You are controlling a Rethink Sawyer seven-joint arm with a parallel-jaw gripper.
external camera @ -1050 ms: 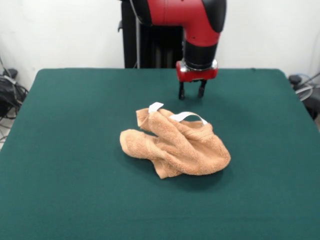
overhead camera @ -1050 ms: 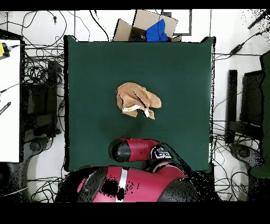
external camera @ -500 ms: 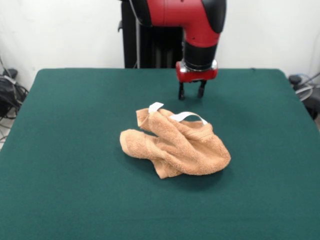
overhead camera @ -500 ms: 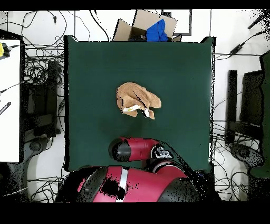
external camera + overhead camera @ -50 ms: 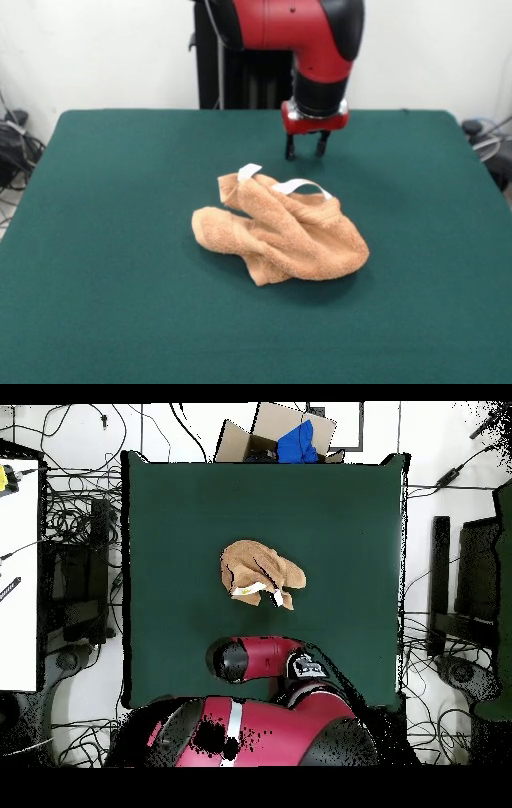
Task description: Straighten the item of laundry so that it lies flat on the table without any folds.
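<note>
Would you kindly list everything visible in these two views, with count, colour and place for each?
towel: one, light orange-tan, crumpled in a heap near the middle of the table, not touched by the gripper
white tags: two, white, on the towel's edge nearest the robot
table: one, dark green top, fills most of the front view
cardboard box: one, brown, with something blue inside, on the floor beyond the table's edge farthest from the robot
cables: many, dark, on the floor around the table
arm: one, red and black, reaching down over the table behind the towel
gripper: one, black, open, empty, just above the table behind the towel
</note>
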